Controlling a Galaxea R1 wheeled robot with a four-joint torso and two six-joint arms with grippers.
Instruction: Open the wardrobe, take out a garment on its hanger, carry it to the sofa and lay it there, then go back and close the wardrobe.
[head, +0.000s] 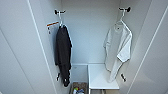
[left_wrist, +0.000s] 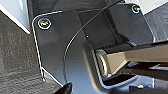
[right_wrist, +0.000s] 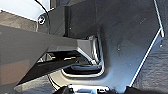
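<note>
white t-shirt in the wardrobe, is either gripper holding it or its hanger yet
No. The white T-shirt hangs free on its hanger from a black hook on the wardrobe wall, with no gripper on it.

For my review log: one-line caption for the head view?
Open wardrobe: black T-shirt hangs left, white garment on its hanger right.

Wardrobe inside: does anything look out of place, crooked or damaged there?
Nothing is plainly damaged. The wardrobe stands open. The white T-shirt hangs askew from its hook, bunched to one side. The black T-shirt hangs straight. A small orange-marked label sticks to the left wall.
</note>
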